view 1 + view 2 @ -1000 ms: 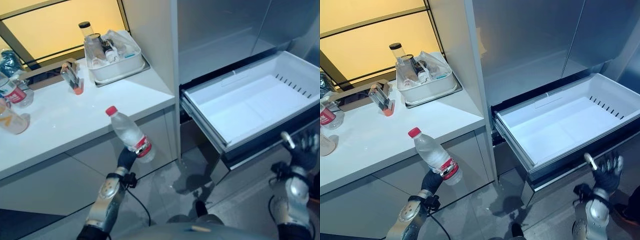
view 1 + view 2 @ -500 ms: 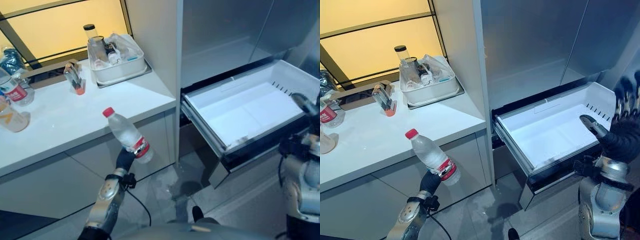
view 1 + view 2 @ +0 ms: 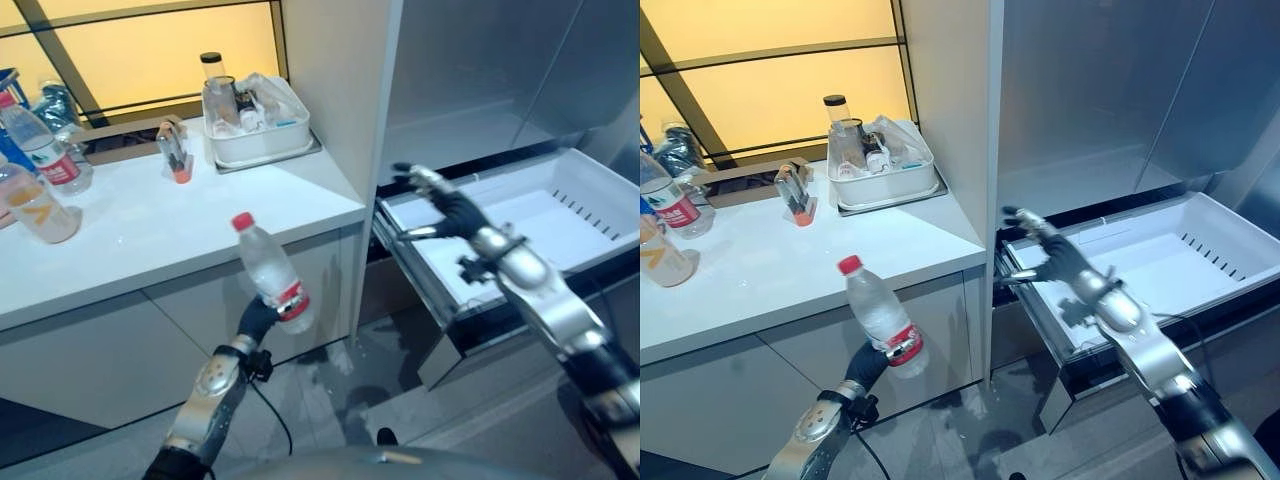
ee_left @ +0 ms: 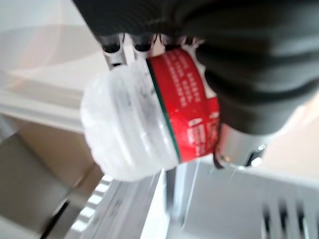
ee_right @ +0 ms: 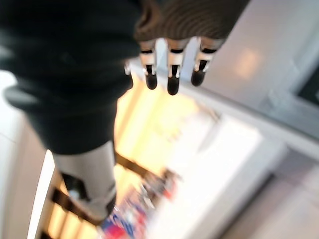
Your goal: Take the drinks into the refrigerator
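A clear water bottle (image 3: 272,283) with a red cap and red label is held tilted in front of the white counter's edge, my left hand (image 3: 256,320) shut round its lower end. The left wrist view shows the bottle (image 4: 144,119) gripped under the dark cover. My right hand (image 3: 446,207) hovers open, fingers spread, over the far left corner of the pulled-out white refrigerator drawer (image 3: 565,215), which holds nothing. Its fingers (image 5: 172,74) look straight in the right wrist view. Two more drinks stand at the counter's left end: a red-labelled bottle (image 3: 38,150) and an orange-labelled bottle (image 3: 30,205).
The white counter (image 3: 150,250) carries a white tub (image 3: 258,140) of jars and bags at the back and a small holder (image 3: 176,160). A tall grey cabinet panel (image 3: 340,90) separates counter and refrigerator. Grey refrigerator doors (image 3: 1090,90) rise above the drawer.
My right hand has risen from low on the right and swung left over the drawer's far left corner. The camera has shifted. The left hand still holds the bottle in about the same place.
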Available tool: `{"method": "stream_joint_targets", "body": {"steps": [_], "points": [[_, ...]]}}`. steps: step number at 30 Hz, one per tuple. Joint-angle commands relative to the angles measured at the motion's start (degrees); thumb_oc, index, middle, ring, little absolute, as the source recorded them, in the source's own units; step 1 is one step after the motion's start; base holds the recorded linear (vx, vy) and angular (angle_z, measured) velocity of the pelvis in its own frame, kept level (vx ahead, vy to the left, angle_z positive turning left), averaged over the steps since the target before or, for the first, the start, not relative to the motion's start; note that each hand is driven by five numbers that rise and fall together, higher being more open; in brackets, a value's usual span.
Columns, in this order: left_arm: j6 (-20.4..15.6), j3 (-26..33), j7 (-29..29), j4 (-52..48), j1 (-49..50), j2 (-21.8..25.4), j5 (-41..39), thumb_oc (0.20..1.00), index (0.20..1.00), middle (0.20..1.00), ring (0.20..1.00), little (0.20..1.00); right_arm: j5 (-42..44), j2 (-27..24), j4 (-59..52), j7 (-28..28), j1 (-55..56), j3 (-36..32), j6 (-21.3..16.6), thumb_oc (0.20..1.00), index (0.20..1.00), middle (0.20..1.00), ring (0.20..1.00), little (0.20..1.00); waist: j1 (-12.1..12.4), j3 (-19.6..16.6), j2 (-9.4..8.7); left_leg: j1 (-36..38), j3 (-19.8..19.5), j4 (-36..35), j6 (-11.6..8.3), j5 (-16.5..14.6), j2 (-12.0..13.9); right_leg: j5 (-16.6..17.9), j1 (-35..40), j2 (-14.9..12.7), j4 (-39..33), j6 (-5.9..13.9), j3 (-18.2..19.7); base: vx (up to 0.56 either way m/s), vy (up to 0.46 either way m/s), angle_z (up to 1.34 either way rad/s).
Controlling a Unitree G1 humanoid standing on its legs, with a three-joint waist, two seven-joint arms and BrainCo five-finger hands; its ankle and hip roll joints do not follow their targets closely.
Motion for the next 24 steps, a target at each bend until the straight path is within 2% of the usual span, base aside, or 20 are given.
{"method": "stream_joint_targets", "body": {"steps": [1,3,4,7,8,10,13,14,19,24], "points": [[-4.1,-1.1,-1.2,-5.9,-7.6,1.2,-0.9,0.200,0.200,0.200,0.200,0.200,0.1,6.7,7.2,-0.6,-11.3,4.2,-0.8,1.000,1.000,1.000,1.000,1.000,0.7,-1.5,-2.95,-1.4,-2.8,1.5,1.44,-3.0,-1.4,-5.0,3.9,-1.3,1.7,1.05,-1.6,0.01,-0.004,0.06],[-4.2,-1.6,-1.0,-5.8,-8.1,1.0,-0.6,0.200,0.200,0.200,0.200,0.200,-0.2,8.3,9.5,-0.9,-13.7,5.3,-0.6,1.000,1.000,1.000,1.000,1.000,0.9,-1.4,-3.08,-1.9,-2.8,1.6,1.37,-2.3,-1.5,-4.5,3.4,-1.4,1.9,0.98,-1.6,-0.01,-0.007,0.05],[-4.4,-2.7,-0.4,-5.0,-9.1,0.2,-0.8,0.200,0.200,0.200,0.200,0.200,0.7,11.3,12.6,-1.1,-16.6,7.6,-0.2,1.000,1.000,1.000,1.000,1.000,1.3,-1.6,-2.91,-1.4,-3.0,1.4,1.35,-2.8,-1.4,-5.0,4.0,-1.4,1.7,0.93,-2.0,0.01,-0.012,0.12],[-4.8,-4.6,0.9,-3.2,-11.8,-1.0,-0.4,0.200,0.200,0.200,0.200,0.200,1.2,16.0,17.8,-2.5,-20.9,10.0,0.2,1.000,1.000,1.000,1.000,1.000,1.8,-1.8,-2.85,-1.5,-3.4,1.3,1.26,-2.6,-1.5,-5.1,4.2,-1.3,1.7,0.84,-2.4,0.02,-0.012,0.08],[-4.8,-4.5,0.9,-3.2,-11.8,-1.0,-0.4,0.200,0.200,0.200,0.200,0.200,1.2,16.0,17.9,-2.5,-21.0,10.0,0.2,1.000,1.000,1.000,1.000,1.000,1.8,-1.8,-2.85,-1.5,-3.5,1.3,1.26,-2.6,-1.5,-5.1,4.2,-1.3,1.7,0.84,-2.4,0.00,-0.004,0.06],[-5.4,-5.1,2.9,-2.4,-14.5,-1.9,0.4,0.200,0.200,0.200,0.200,0.200,2.1,20.2,20.5,-3.4,-22.8,11.1,0.5,1.000,1.000,1.000,1.000,1.000,2.1,-1.9,-2.68,-1.8,-3.8,1.1,1.18,-2.3,-1.5,-5.1,4.2,-1.4,1.6,0.78,-2.8,0.00,-0.001,0.02],[-5.7,-5.5,3.8,-1.9,-16.3,-2.2,1.1,0.200,0.200,0.200,0.200,0.200,2.5,21.9,20.4,-3.6,-23.2,11.7,0.6,1.000,1.000,1.000,1.000,1.000,2.2,-1.9,-2.54,-2.0,-4.0,1.0,1.17,-2.2,-1.5,-5.1,4.3,-1.4,1.6,0.75,-3.2,0.00,-0.001,0.04],[-5.6,-6.6,4.3,-1.4,-18.2,-2.5,1.9,0.200,0.200,0.200,0.200,0.200,2.6,24.1,21.3,-3.6,-23.4,12.5,0.9,1.000,1.000,1.000,1.000,1.000,2.3,-2.1,-2.33,-2.2,-4.1,1.0,1.19,-2.0,-1.6,-5.1,4.2,-1.5,1.6,0.75,-3.4,0.00,0.003,0.10],[-6.0,-6.9,5.9,-0.7,-20.6,-3.2,3.6,0.200,0.200,0.200,0.200,0.200,2.8,27.2,22.0,-3.8,-23.8,13.3,1.4,1.000,1.000,1.000,1.000,1.000,2.4,-2.3,-2.16,-2.3,-4.5,1.0,1.26,-2.0,-1.8,-5.1,4.4,-1.6,1.5,0.71,-3.8,0.00,0.001,0.06],[-6.2,-6.3,8.0,0.4,-22.5,-3.5,4.8,0.200,0.200,0.200,0.200,0.200,2.9,27.6,22.1,-4.8,-24.0,13.2,1.5,1.000,1.000,1.000,1.000,1.000,2.7,-2.6,-2.00,-2.4,-4.9,0.8,1.27,-1.8,-1.9,-5.1,4.7,-1.8,1.4,0.81,-4.5,0.00,0.002,0.06]]}}
